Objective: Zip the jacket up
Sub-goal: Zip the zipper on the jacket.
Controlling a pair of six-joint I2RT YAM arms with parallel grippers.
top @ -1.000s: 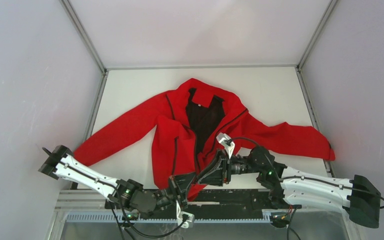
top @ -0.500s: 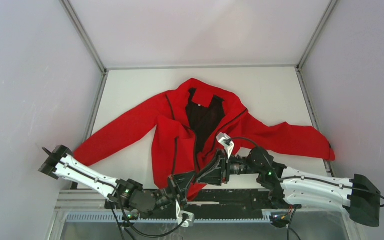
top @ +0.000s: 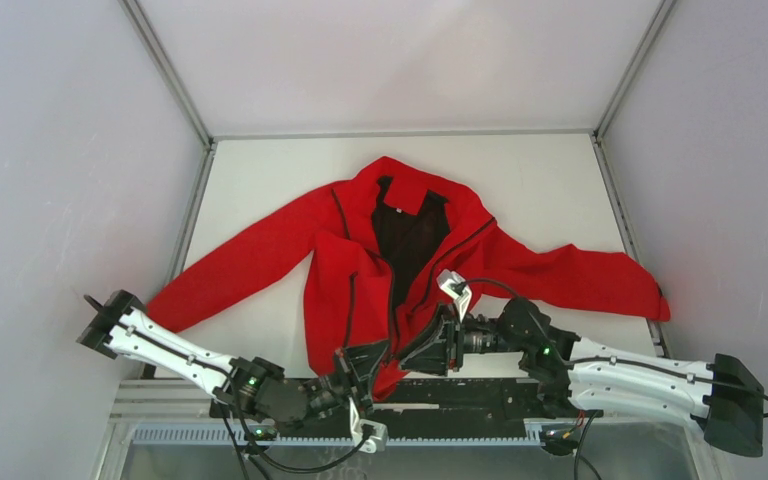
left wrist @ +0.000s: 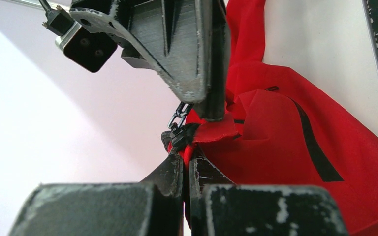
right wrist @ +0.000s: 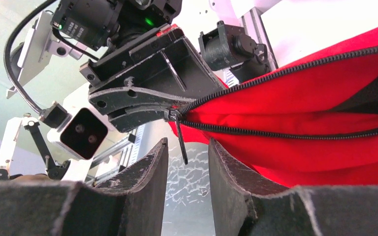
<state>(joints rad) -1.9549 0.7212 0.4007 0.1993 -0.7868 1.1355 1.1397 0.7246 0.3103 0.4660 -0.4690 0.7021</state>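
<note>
Left gripper (left wrist: pixel 187 156) is pinched shut on the jacket (top: pixel 355 290), clamping the red hem right at the bottom end of the zipper (right wrist: pixel 285 74). Right gripper (right wrist: pixel 186 143) faces it from close by with its fingers parted. The pull (right wrist: pixel 181 145) hangs down from the slider between the two fingertips and, as far as the right wrist view shows, touches neither. From the slider the two rows of teeth split apart at once, so the front is open along almost its whole length.

In the top view the jacket lies on the table (top: pixel 540 180) with its collar at the far side and its hem at the near edge by the arms. Its sleeves spread out to either side, and black lining (top: pixel 410 235) shows in the open front. A black pocket slit (left wrist: pixel 315 147) runs along the red panel beside the left gripper.
</note>
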